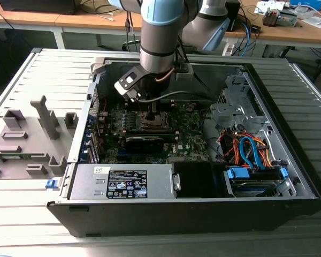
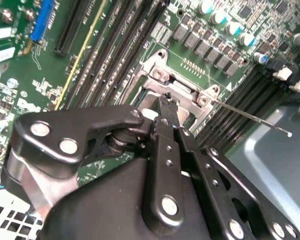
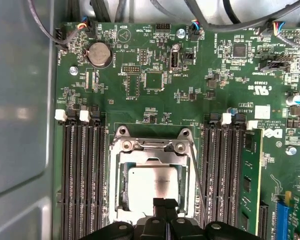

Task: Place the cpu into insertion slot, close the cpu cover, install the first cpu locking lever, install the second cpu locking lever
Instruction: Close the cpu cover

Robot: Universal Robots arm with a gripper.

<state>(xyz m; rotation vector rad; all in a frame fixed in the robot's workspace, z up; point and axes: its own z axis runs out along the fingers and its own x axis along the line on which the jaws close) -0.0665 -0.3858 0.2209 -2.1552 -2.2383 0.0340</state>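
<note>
Robot arm (image 1: 160, 32) reaches down into an open computer case (image 1: 176, 214) lying flat on the slatted grey bench (image 1: 21, 225). From where I stand, the end effector (image 1: 152, 115) hangs over the motherboard (image 1: 187, 131), toward ten o'clock from the case's middle in the exterior view. A silver power supply (image 1: 123, 182) sits at seven o'clock. Orange and blue cables (image 1: 249, 147) bunch at four o'clock. A grey fixture block (image 1: 27, 139) rests on the bench out at nine o'clock, on the exterior view's left.

In the first wrist view the cpu (image 3: 152, 182) sits square in its socket between the banks of memory slots (image 3: 82, 175). The cpu cover (image 3: 150, 150) lies down around it, the chip's pale top showing through the opening. The end effector (image 3: 165, 210) has its fingertips pressed together, right at the edge of the chip. A thin wire locking lever (image 2: 250, 117) runs from the socket, its free end jutting out over the memory slots.
</note>
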